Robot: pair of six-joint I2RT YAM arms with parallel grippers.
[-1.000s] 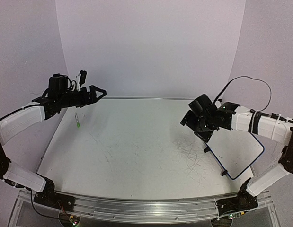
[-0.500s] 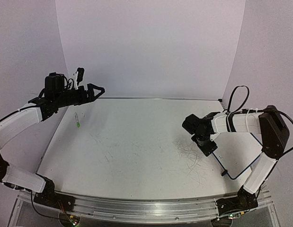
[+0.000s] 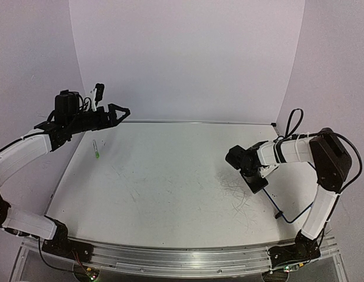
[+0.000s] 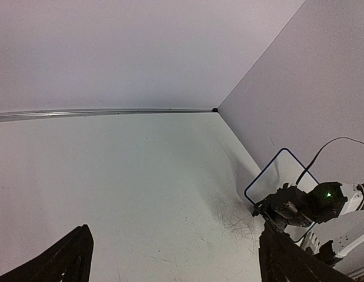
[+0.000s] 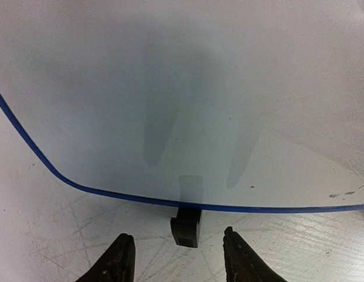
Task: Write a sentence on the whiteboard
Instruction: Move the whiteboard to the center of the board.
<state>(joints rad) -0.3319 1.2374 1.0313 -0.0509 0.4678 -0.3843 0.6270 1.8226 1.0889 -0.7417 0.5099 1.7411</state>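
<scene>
The left gripper [image 3: 111, 103] hangs high over the table's [image 3: 170, 194] far left corner. Its jaws are spread wide with nothing between them, and the wrist view shows bare tabletop in the gap. Below it, near the left edge, a small green-tipped marker [image 3: 97, 151] lies flat on the table, well apart from both arms. Toward the right, a patch of grey scratches [image 3: 236, 194] marks the tabletop. Just beside that patch, the right gripper [image 5: 177, 235] is low, at the whiteboard's [image 3: 296, 191] left edge. Its jaws are partway open and hold nothing. In the wrist view the two fingertips [image 5: 124, 249] stand on either side of one black foot [image 5: 186, 226] under the blue rim [image 5: 99, 192], with a gap left on each side. The whiteboard itself lies at the right side of the table, near the right arm, one rounded corner toward the near edge. The second black foot [image 3: 279, 215] shows by that corner.
</scene>
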